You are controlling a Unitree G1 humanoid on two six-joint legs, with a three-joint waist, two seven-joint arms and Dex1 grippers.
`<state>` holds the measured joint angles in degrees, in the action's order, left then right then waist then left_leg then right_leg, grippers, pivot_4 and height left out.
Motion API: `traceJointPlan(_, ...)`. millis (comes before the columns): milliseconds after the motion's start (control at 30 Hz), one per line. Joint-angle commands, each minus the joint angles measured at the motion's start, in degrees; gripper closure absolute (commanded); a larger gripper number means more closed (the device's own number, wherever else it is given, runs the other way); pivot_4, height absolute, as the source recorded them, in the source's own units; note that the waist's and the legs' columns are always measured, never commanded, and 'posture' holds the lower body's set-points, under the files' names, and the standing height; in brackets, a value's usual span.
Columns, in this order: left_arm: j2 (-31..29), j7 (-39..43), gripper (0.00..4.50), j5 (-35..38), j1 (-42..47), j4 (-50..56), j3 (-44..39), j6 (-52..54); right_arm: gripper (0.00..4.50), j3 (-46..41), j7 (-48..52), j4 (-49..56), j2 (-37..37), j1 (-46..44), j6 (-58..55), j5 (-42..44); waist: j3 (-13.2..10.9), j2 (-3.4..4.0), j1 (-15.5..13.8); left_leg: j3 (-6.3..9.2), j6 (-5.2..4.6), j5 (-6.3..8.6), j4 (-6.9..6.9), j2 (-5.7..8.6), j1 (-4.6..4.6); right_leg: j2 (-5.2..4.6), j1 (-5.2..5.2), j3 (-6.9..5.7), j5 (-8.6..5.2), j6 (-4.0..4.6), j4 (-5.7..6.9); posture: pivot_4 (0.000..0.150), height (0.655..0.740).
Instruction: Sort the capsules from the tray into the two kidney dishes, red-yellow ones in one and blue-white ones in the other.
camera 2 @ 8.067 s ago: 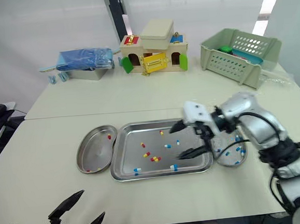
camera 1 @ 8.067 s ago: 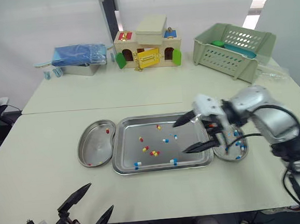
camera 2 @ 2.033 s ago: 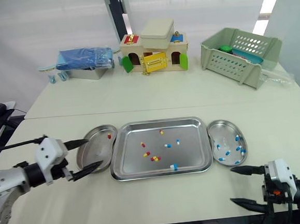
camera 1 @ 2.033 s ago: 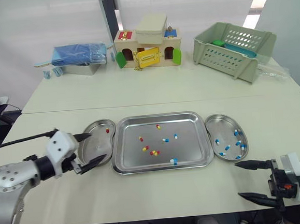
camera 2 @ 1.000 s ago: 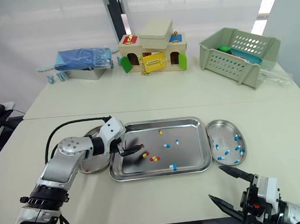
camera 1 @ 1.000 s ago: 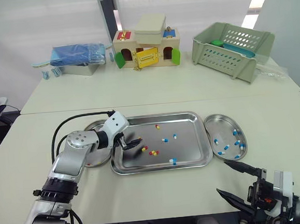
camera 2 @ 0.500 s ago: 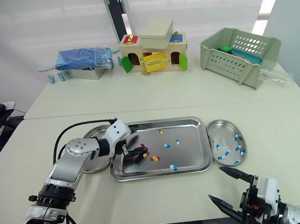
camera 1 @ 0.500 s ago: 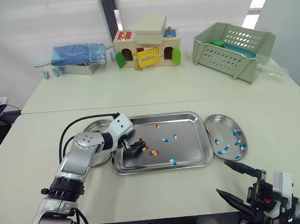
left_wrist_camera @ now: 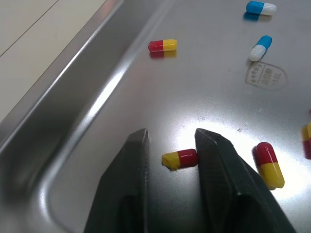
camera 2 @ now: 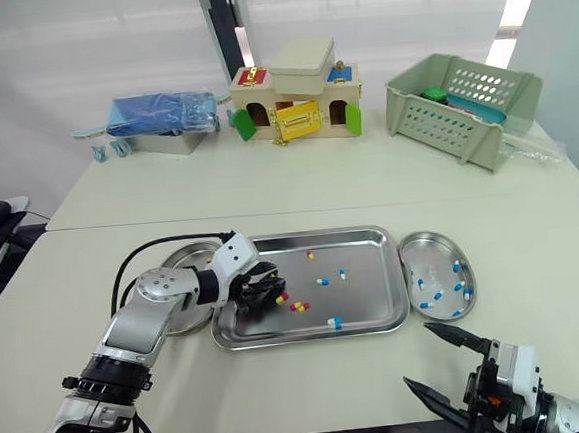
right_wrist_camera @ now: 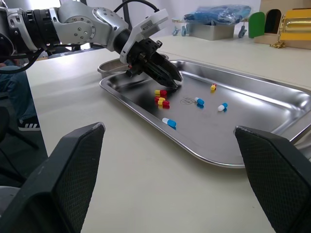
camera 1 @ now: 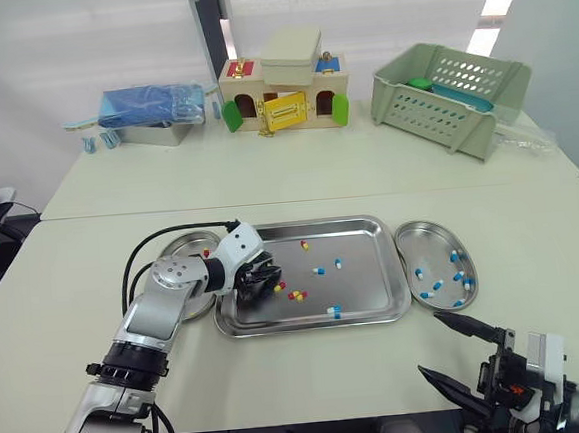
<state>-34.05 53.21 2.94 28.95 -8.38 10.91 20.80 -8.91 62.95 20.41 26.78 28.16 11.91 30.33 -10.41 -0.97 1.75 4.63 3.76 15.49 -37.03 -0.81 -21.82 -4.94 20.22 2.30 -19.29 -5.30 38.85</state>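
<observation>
My left gripper [camera 1: 265,282] is down in the steel tray [camera 1: 361,291], near its left end. Its jaws have closed in on a red-yellow capsule [left_wrist_camera: 180,158] that lies crosswise between the fingertips on the tray floor. More red-yellow capsules [camera 1: 296,296] and blue-white capsules [camera 1: 319,270] are scattered across the tray. The left kidney dish [camera 1: 180,248] holds a red-yellow capsule [camera 1: 205,252]. Several blue-white capsules lie in the right kidney dish [camera 1: 433,250]. My right gripper [camera 1: 428,343] hovers open over the table's front edge, right of the tray, holding nothing.
At the back of the table stand a wooden toy house [camera 1: 281,85], a green slatted basket [camera 1: 450,93] and a blue bag on a metal box [camera 1: 151,107]. Bare table surrounds the tray and dishes.
The left gripper's fingers, wide apart half a second ago, have closed around the red-yellow capsule and shifted slightly right in the tray. The right gripper has stayed put.
</observation>
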Motion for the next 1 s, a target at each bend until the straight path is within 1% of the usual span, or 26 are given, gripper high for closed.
traceJointPlan(33,-0.76,0.03,4.25,-0.54,-0.22,1.47,0.01,-0.13,0.00,-0.23,-0.33,1.34,0.60,0.17,0.37,0.75,0.00,0.00,0.00,0.00,0.00,0.00,0.00,0.00,0.00,0.00,-0.01,0.00,0.00,0.00,0.00,0.150,0.7400)
traceJointPlan(67,-0.78,0.03,4.47,-0.62,-0.20,1.33,0.00,-0.28,0.00,-0.18,-0.39,1.30,0.61,0.07,0.37,0.75,0.00,0.00,0.00,0.00,0.00,0.00,0.00,0.00,0.00,0.00,0.00,0.01,0.00,0.00,0.00,0.150,0.7400)
traceJointPlan(500,-0.56,-0.22,4.47,0.80,0.18,1.46,-1.75,-0.17,0.00,0.21,-0.55,1.55,1.01,-0.02,0.09,0.91,0.00,0.00,0.00,0.00,0.00,0.00,0.00,0.00,0.00,0.00,0.00,0.00,0.00,0.00,0.00,0.150,0.7400)
traceJointPlan(600,-0.85,0.13,3.91,1.71,0.57,1.71,-2.55,-0.10,0.00,0.24,-0.54,1.67,1.03,0.11,0.06,0.99,0.00,0.00,0.00,0.00,0.00,0.00,0.00,0.00,0.00,0.00,0.00,0.00,0.00,0.00,0.00,0.150,0.7400)
traceJointPlan(633,-1.13,0.45,3.64,2.06,0.78,1.84,-2.82,0.01,0.00,0.28,-0.57,1.67,1.03,0.06,0.01,0.98,0.00,0.00,0.00,0.00,0.00,0.00,0.00,0.00,0.00,0.00,0.00,0.00,0.00,0.00,0.00,0.150,0.7400)
traceJointPlan(833,-3.28,4.01,1.70,5.09,1.94,2.32,-5.30,-1.28,0.00,0.60,-0.72,1.70,0.94,-0.29,-0.14,0.93,0.00,0.00,0.02,0.00,0.00,0.00,-0.01,0.00,-0.01,0.00,0.01,0.00,0.00,0.00,0.01,0.150,0.7400)
traceJointPlan(1000,-7.20,12.14,0.03,8.74,-0.12,3.73,-6.91,-6.80,0.00,0.77,-0.88,1.72,1.04,-0.32,-0.06,0.94,0.01,0.00,0.03,0.00,0.01,-0.01,-0.01,0.00,-0.01,0.00,0.01,0.00,0.00,0.00,0.01,0.150,0.7400)
